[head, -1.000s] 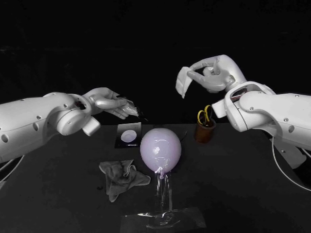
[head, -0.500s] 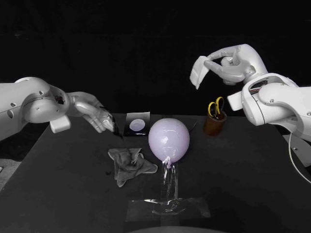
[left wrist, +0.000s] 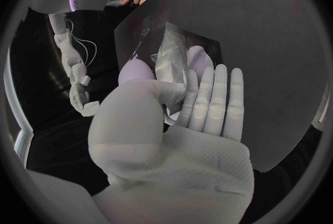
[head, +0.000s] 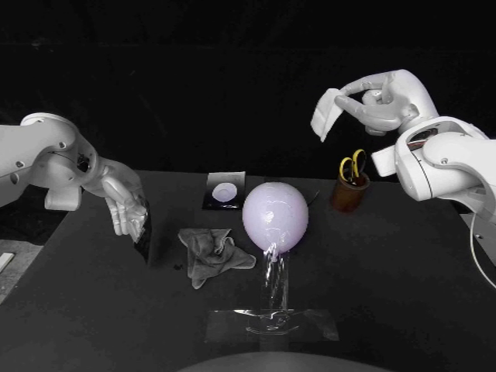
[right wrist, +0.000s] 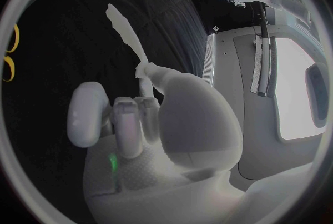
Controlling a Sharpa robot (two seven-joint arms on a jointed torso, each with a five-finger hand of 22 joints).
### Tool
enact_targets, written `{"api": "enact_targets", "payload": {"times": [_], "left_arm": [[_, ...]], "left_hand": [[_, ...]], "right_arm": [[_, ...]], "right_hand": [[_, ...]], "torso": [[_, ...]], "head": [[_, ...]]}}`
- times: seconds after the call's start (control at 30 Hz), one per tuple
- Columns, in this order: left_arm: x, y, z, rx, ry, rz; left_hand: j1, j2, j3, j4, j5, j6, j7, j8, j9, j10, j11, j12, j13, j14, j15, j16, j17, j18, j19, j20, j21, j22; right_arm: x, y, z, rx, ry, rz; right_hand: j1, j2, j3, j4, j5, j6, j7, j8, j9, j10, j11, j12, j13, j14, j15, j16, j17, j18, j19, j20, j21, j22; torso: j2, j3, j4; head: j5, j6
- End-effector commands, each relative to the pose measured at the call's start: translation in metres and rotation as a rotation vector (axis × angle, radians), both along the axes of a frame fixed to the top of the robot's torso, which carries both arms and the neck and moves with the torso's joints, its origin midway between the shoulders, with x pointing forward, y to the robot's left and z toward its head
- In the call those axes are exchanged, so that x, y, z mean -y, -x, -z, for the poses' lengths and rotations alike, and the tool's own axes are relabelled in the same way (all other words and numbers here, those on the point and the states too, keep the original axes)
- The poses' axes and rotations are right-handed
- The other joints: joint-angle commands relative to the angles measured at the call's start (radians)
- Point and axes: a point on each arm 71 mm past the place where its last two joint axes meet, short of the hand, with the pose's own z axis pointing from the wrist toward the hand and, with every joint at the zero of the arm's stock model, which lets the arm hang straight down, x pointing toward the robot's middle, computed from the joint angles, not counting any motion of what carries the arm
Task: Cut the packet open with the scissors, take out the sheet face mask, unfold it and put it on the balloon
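Observation:
My right hand [head: 382, 101] is raised high above the table's back right and pinches a white folded sheet [head: 328, 114] that hangs from its fingers; the sheet [right wrist: 127, 32] rises from the fingers [right wrist: 128, 118] in the right wrist view. My left hand [head: 123, 201] points down over the table's left side, with a dark shiny packet [head: 143, 232] hanging between thumb and fingers. That packet [left wrist: 170, 60] lies against the fingers [left wrist: 211, 101] in the left wrist view. The lilac balloon [head: 275, 217] stands upright on a clear stand [head: 273, 322] at the middle. Yellow-handled scissors [head: 352, 166] stand in a brown cup [head: 349, 195].
A crumpled grey cloth [head: 212, 256] lies just left of the balloon. A black card with a white disc [head: 222, 191] lies flat behind it. The table's left edge [head: 58, 232] runs under my left forearm.
My left hand has swung down and out to the left, away from the card, with the packet still in it. My right hand keeps the white sheet aloft. The camera has shifted.

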Motion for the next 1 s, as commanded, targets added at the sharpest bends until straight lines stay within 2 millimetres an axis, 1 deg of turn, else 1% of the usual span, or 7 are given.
{"api": "enact_targets", "payload": {"times": [0.03,0.57,0.67,0.7,0.73,0.77,1.0], "left_arm": [[0.008,0.002,0.004,-0.039,-0.108,0.087],[0.079,-0.015,0.028,0.088,-0.101,0.106],[0.086,-0.016,0.03,0.107,-0.094,0.099],[0.088,-0.017,0.031,0.116,-0.09,0.095],[0.09,-0.017,0.031,0.123,-0.086,0.091],[0.092,-0.017,0.031,0.13,-0.083,0.088],[0.104,-0.02,0.035,0.148,-0.074,0.086]], "left_hand": [[-0.014,-0.001,0.032,-0.032,0.002,0.007,-0.001,0.005,0.002,0.011,-0.003,0.004,0.001,0.011,0.0,0.006,0.002,0.01,0.006,-0.002,0.006,0.001],[-0.118,-0.079,-0.084,0.009,0.001,-0.01,0.0,0.004,0.009,0.007,0.0,-0.012,-0.002,0.003,0.003,-0.01,0.003,0.009,0.008,0.002,-0.011,-0.01],[-0.107,-0.064,-0.292,0.072,-0.005,-0.012,-0.002,-0.017,-0.005,-0.011,-0.002,-0.008,-0.001,-0.007,0.008,-0.022,0.0,0.01,0.005,0.006,-0.028,-0.015],[-0.076,-0.02,-0.433,0.118,0.008,-0.003,-0.008,-0.026,-0.014,-0.014,-0.006,-0.008,0.0,-0.009,0.013,-0.026,0.0,0.01,0.006,0.007,-0.035,-0.015],[-0.05,-0.033,-0.515,0.133,0.0,-0.01,0.0,-0.038,-0.021,-0.019,0.0,-0.009,-0.001,-0.011,0.009,-0.029,-0.001,0.01,0.007,0.007,-0.039,-0.015],[0.01,0.024,-0.718,0.128,0.0,-0.005,0.006,-0.072,-0.047,-0.026,0.0,-0.007,0.0,-0.012,0.012,-0.037,-0.002,0.01,0.009,0.008,-0.052,-0.014],[0.032,0.031,-0.876,0.135,0.001,-0.021,0.017,-0.111,-0.073,-0.037,0.013,-0.008,-0.001,-0.015,0.017,-0.051,-0.006,0.01,0.01,0.009,-0.069,-0.014]], "right_arm": [[-0.002,0.0,0.002,-0.002,0.007,-0.022],[-0.007,0.003,0.01,-0.022,0.007,-0.036],[-0.007,0.003,0.011,-0.025,0.007,-0.038],[-0.007,0.003,0.011,-0.026,0.007,-0.038],[-0.007,0.003,0.011,-0.026,0.007,-0.038],[-0.007,0.003,0.012,-0.027,0.007,-0.038],[-0.009,0.004,0.014,-0.033,0.007,-0.044]], "right_hand": [[0.009,0.001,0.0,-0.006,0.003,0.004,0.001,0.007,0.037,0.085,-0.002,-0.003,0.243,0.108,-0.005,0.005,0.263,0.005,-0.009,0.001,-0.004,0.176],[0.01,0.001,0.0,-0.007,0.003,0.003,0.001,0.008,0.038,0.084,-0.002,-0.003,0.243,0.108,-0.005,0.005,0.263,0.005,-0.009,0.001,-0.005,0.176],[0.01,0.001,0.0,-0.007,0.003,0.003,0.001,0.008,0.038,0.084,-0.002,-0.003,0.243,0.108,-0.005,0.005,0.263,0.005,-0.009,0.001,-0.005,0.176],[0.01,0.001,0.0,-0.007,0.003,0.003,0.001,0.008,0.038,0.084,-0.002,-0.003,0.243,0.108,-0.005,0.005,0.263,0.005,-0.009,0.001,-0.005,0.176],[0.01,0.001,0.0,-0.007,0.003,0.003,0.001,0.008,0.038,0.084,-0.002,-0.003,0.243,0.108,-0.005,0.005,0.263,0.005,-0.009,0.001,-0.005,0.176],[0.01,0.001,0.0,-0.007,0.003,0.003,0.001,0.008,0.038,0.084,-0.002,-0.003,0.243,0.108,-0.005,0.005,0.263,0.005,-0.009,0.001,-0.005,0.176],[0.011,0.0,0.0,-0.008,0.003,0.002,0.001,0.009,0.038,0.084,-0.002,-0.004,0.243,0.108,-0.005,0.005,0.263,0.006,-0.01,0.001,-0.008,0.175]], "torso": [[0.001,0.0002,-0.0015],[0.003,0.0025,-0.0048],[0.001,0.0015,-0.0032],[0.002,0.0012,-0.0029],[0.002,0.0012,-0.0025],[0.001,0.001,-0.0021],[0.0,0.0002,-0.0023]], "head": [[0.001,-0.005],[-0.005,-0.019],[-0.009,-0.021],[-0.009,-0.021],[-0.009,-0.021],[-0.01,-0.021],[-0.014,-0.021]]}}
